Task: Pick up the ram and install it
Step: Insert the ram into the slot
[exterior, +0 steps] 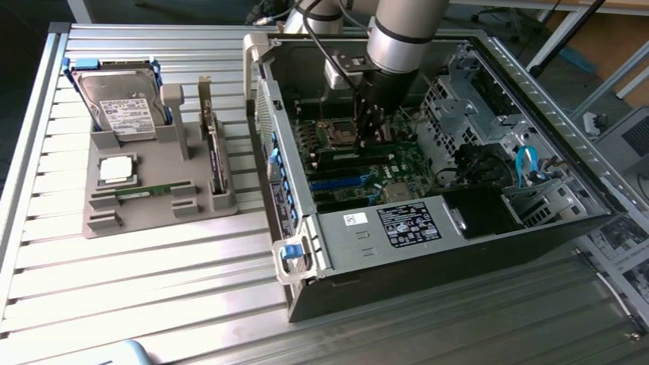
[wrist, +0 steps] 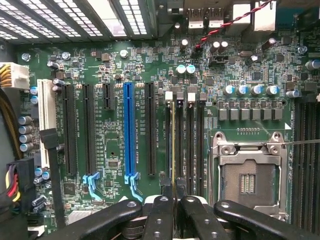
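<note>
The open computer case [exterior: 446,228] lies on its side on the slatted table [exterior: 152,289], motherboard [exterior: 400,163] facing up, and the arm [exterior: 406,34] reaches straight down into it. Inside the case: the board with its bare CPU socket [wrist: 247,175], the expansion slots with a blue one [wrist: 128,132] among them, a bank of black memory slots [wrist: 192,145], and a blue cable [exterior: 524,163] by the drive cage.

Off to the exterior view's left, the grey parts tray [exterior: 152,209] holds the hard drive [exterior: 120,106] standing at the back, the square processor [exterior: 117,169] lying flat, and another green stick [exterior: 152,190] in the front groove.

Now the business end: the gripper [wrist: 172,200] is pinched tight on the ram [wrist: 173,145], seen edge-on from the wrist as a thin line running along one of the memory slots beside the socket. This looks like the install step, the stick poised over or just entering its slot; whether it has touched bottom I cannot tell. To my eye the move ahead calls for keeping the edge square to the slot and pressing evenly so both end latches [wrist: 169,95] catch.
</note>
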Robot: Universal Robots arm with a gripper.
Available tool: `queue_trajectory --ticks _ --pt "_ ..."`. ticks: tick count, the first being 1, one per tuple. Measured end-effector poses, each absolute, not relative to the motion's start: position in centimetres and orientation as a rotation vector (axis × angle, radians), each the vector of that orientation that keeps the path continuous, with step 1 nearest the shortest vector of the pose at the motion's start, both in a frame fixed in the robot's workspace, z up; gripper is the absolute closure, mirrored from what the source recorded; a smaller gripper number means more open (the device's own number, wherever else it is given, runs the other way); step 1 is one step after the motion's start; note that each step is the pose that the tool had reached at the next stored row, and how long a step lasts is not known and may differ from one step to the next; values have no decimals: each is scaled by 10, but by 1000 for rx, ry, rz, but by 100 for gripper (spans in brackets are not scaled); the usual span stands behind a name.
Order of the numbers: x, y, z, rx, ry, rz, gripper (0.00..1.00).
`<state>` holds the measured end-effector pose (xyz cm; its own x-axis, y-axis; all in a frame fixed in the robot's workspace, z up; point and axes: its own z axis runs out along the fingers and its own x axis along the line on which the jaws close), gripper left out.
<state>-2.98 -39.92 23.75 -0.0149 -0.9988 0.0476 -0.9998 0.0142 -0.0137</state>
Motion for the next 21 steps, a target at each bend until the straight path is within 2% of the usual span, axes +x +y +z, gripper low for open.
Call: queue_trajectory --ticks 21 --pt "-30 -399 239 2188 -2220 67 88"
